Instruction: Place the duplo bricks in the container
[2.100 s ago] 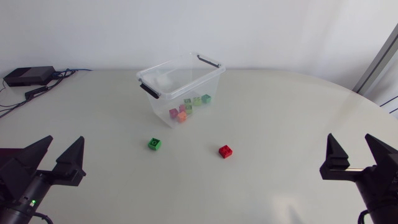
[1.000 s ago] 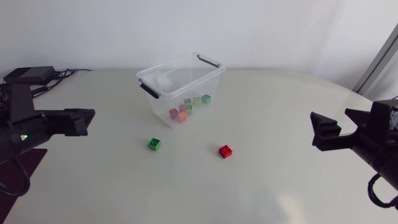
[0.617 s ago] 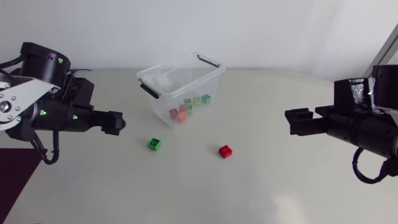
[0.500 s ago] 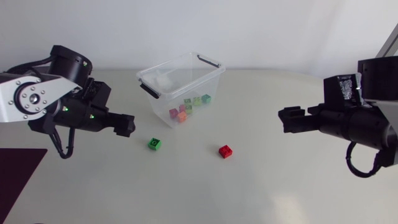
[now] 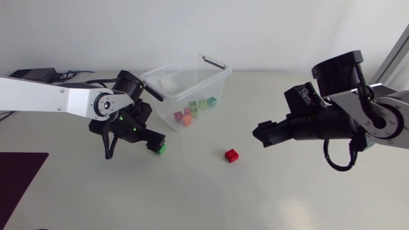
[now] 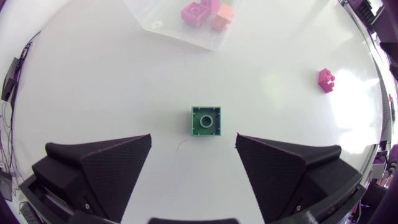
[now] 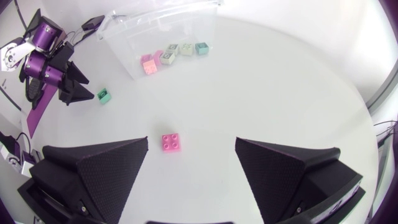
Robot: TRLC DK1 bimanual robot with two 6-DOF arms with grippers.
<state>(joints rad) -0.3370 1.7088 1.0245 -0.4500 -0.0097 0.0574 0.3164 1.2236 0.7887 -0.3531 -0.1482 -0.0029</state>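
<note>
A green brick point(image 5: 160, 148) lies on the white table in front of the clear plastic container point(image 5: 167, 82). My left gripper point(image 5: 153, 144) hangs right over it, open. In the left wrist view the green brick point(image 6: 206, 121) sits just ahead of the gap of the left gripper point(image 6: 193, 142), touching neither finger. A red brick point(image 5: 232, 154) lies to the right of the green one. My right gripper point(image 5: 261, 134) is open, above the table and to the right of the red brick. In the right wrist view the red brick point(image 7: 172, 142) lies ahead of the right gripper point(image 7: 191, 144).
Several pastel bricks point(image 5: 192, 110) lie inside the container, whose black handles point(image 5: 153, 93) stick out at both ends. A black box with cables point(image 5: 29, 74) sits at the table's back left. The table's front half is bare around the two bricks.
Both arms have swung in from the side edges towards the middle. The left gripper has come down over the green brick; the right gripper has moved closer to the red brick.
</note>
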